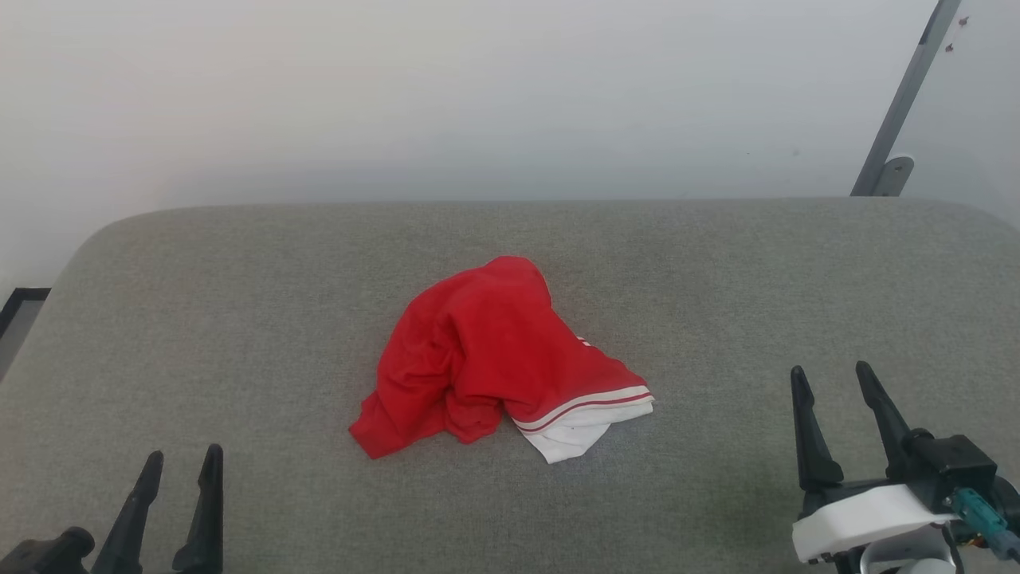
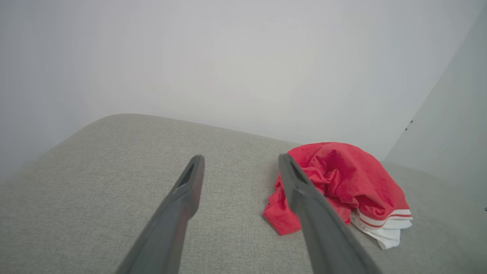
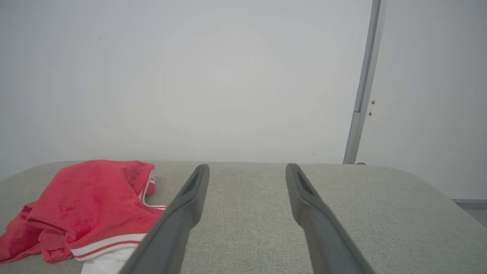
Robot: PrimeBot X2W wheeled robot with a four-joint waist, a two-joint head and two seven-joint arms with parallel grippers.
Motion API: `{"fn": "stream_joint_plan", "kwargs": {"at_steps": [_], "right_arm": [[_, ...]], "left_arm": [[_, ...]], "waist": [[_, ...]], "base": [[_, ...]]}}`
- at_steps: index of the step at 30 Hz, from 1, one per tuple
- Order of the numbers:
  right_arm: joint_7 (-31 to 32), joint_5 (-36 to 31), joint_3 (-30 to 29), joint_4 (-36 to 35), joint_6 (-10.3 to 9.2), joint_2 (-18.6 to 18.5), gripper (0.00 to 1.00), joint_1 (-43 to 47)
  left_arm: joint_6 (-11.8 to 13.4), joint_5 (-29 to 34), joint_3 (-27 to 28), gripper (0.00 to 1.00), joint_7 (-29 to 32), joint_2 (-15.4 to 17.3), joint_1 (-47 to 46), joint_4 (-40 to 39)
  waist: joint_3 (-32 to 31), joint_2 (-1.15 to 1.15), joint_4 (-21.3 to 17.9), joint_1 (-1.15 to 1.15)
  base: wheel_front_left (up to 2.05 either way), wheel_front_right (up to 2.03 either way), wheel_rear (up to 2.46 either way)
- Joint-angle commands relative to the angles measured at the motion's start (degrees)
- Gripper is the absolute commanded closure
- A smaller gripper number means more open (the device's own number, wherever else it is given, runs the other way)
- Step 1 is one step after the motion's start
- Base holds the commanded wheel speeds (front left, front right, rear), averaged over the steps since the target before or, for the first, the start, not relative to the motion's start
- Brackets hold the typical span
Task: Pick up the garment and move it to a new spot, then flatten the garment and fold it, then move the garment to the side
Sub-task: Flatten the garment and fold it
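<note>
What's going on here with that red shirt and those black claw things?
A two-armed robot is about to tidy a shirt. The garment lies crumpled in a heap near the middle of a grey padded surface, with its white, striped edge on the near side. The left gripper and the right gripper are both open and empty, one at each near corner, well apart from the cloth. Nothing has been picked up yet.

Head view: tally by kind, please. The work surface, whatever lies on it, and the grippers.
garment, red with white striped trim, crumpled: 1
Grippers: 2, the left gripper and the right gripper, both open and apart from the cloth
grey padded surface: 1
Total: 4
</note>
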Motion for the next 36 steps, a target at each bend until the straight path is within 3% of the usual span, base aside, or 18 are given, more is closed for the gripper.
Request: {"fn": "stream_joint_plan", "kwargs": {"at_steps": [1, 13, 20, 25, 36], "right_arm": [[-0.3, 0.0, 0.2, -0.2, -0.04, 0.1, 0.0, 0.6], [-0.3, 0.4, 0.7, 0.2, -0.04, 0.1, 0.0, 1.1], [0.7, 1.6, 4.9, 2.6, -0.04, -0.9, 0.0, -0.5], [4.9, 3.1, 10.3, 4.6, -0.04, -2.3, 0.0, -2.9], [21.3, 5.1, 18.9, 9.6, -0.05, -4.9, 0.0, -10.8]], "left_arm": [[-0.1, 0.5, 0.0, 0.0, -0.3, -0.1, -0.2, -0.2], [-0.1, 1.1, -0.6, 0.0, -0.3, -0.3, -0.5, -0.1], [-0.1, 0.5, -1.1, 0.0, -0.3, -0.2, -2.4, 0.4], [-0.1, -0.3, -1.5, 0.0, -0.3, 0.4, -4.4, 0.7], [-0.1, -2.6, -4.7, 0.0, -0.3, 0.9, -9.4, 1.2]], "waist": [[0.0, 0.0, 0.0, 0.0], [0.2, 0.0, 0.9, 0.0], [1.2, 0.0, 3.0, 0.0], [3.1, 0.0, 5.4, 0.0], [8.7, 0.0, 11.5, 0.0]], "base": [[0.0, 0.0, 0.0], [0.0, 0.0, 0.0], [0.0, 0.0, 0.0], [0.0, 0.0, 0.0], [0.0, 0.0, 0.0]]}}
